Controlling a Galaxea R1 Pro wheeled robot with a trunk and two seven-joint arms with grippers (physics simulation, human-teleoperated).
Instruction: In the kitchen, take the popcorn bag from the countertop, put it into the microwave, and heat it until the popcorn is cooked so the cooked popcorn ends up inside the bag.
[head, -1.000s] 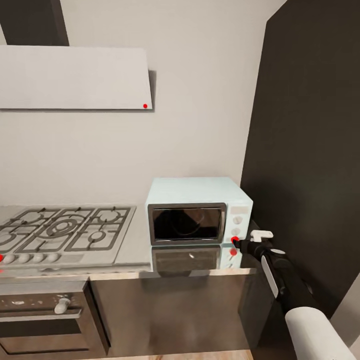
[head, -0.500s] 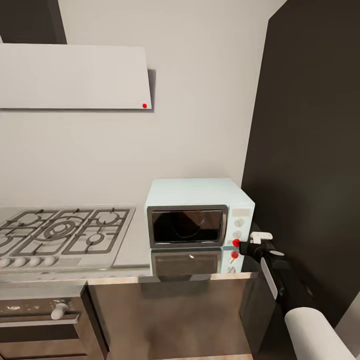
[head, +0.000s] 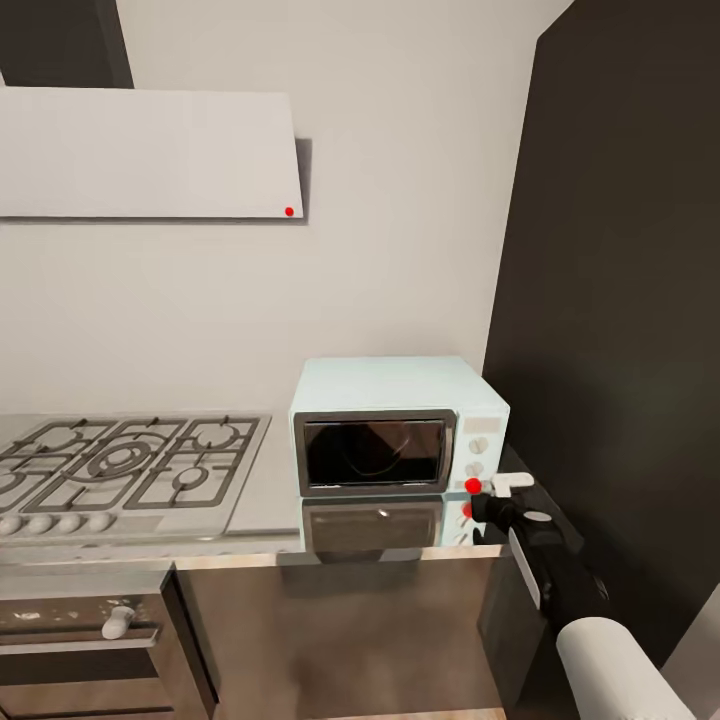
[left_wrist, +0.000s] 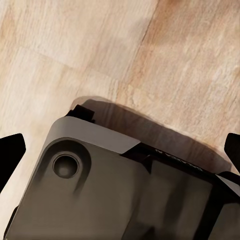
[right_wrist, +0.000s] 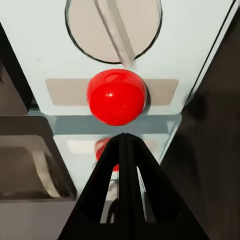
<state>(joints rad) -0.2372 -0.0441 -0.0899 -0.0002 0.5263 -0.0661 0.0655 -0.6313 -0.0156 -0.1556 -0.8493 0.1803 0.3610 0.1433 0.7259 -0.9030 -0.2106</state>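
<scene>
**Right gripper at microwave's red light**

On the countertop (head: 265, 495), the microwave (head: 395, 420) sits between the gas hob (head: 120, 462) and a tall dark cabinet (head: 620, 300), door shut. A range hood (head: 150, 152) hangs over the hob; an oven (head: 85, 650) sits below it. Nothing stands between arm and microwave. The right gripper (head: 483, 497) points at the panel's lower right, just beside the red light (head: 473, 486). In the right wrist view the fingers (right_wrist: 125, 170) are pressed together, tip just short of the light (right_wrist: 117, 96), holding nothing; a white knob (right_wrist: 113, 27) sits just past it. The left wrist view shows wood floor (left_wrist: 100, 50) and the robot base (left_wrist: 115, 190); left fingers' tips sit at the frame edges, wide apart, empty.
</scene>
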